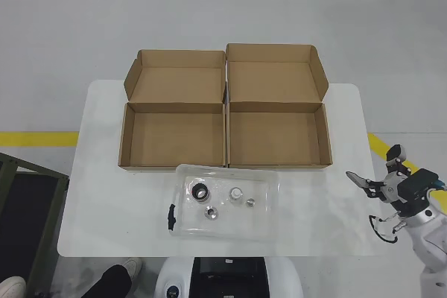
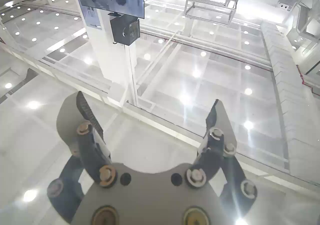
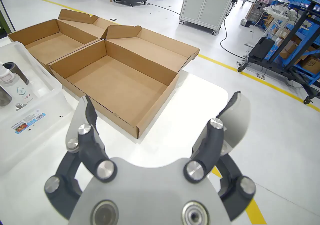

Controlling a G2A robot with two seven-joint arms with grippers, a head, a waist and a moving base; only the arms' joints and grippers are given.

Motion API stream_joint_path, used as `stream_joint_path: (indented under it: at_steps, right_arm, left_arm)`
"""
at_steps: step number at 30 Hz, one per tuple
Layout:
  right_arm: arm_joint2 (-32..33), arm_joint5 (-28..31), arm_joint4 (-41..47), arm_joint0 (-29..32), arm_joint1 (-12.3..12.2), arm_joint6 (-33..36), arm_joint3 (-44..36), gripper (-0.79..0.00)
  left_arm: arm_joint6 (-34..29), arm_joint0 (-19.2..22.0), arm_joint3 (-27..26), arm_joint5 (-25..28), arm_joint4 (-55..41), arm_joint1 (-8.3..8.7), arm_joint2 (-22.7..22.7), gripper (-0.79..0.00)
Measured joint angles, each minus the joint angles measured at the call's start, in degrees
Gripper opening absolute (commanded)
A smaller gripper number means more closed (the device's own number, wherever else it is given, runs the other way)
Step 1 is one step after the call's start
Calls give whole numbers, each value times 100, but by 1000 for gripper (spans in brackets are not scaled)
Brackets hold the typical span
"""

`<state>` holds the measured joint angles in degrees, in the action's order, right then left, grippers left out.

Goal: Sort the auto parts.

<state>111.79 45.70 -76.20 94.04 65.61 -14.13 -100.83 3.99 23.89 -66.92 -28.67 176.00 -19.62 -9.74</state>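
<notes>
A clear plastic tray (image 1: 261,222) sits at the table's front middle. It holds a dark ring-shaped part (image 1: 200,192), a pale round part (image 1: 236,194) and two small metal parts (image 1: 250,202) (image 1: 211,213); a black piece (image 1: 170,214) lies at its left edge. Behind it stand two open cardboard boxes, left (image 1: 173,138) and right (image 1: 277,138), both bare inside. My right gripper (image 1: 363,198) (image 3: 162,97) hangs open off the table's right edge, facing the right box (image 3: 117,80) and the tray (image 3: 37,100). The left gripper (image 2: 147,100) is open, pointing sideways and slightly up.
The white table (image 1: 320,216) has bare surface to the right of the tray and along its left side. A dark rack (image 1: 15,208) stands on the floor to the left. Yellow floor tape (image 1: 30,138) runs behind the table.
</notes>
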Motion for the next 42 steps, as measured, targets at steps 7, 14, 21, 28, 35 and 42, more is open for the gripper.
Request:
stream_joint_path:
  at_steps: [7, 14, 21, 28, 35, 42]
  right_arm:
    - [0, 0, 0, 0, 0, 0, 0, 0]
    - [0, 0, 0, 0, 0, 0, 0, -1]
    - [0, 0, 0, 0, 0, 0, 0, -1]
    - [-43, 19, -22, -14, -3, 49, -46, 0]
    - [-338, 484, 84, -273, -68, 632, -353, 0]
    - [-772, 1169, 397, -515, -145, 1449, -883, 0]
  left_arm:
    - [0, 0, 0, 0, 0, 0, 0, 0]
    - [0, 0, 0, 0, 0, 0, 0, 0]
    - [0, 0, 0, 0, 0, 0, 0, -1]
    - [0, 0, 0, 0, 0, 0, 0, 0]
    - [0, 0, 0, 0, 0, 0, 0, 0]
    - [0, 0, 0, 0, 0, 0, 0, 0]
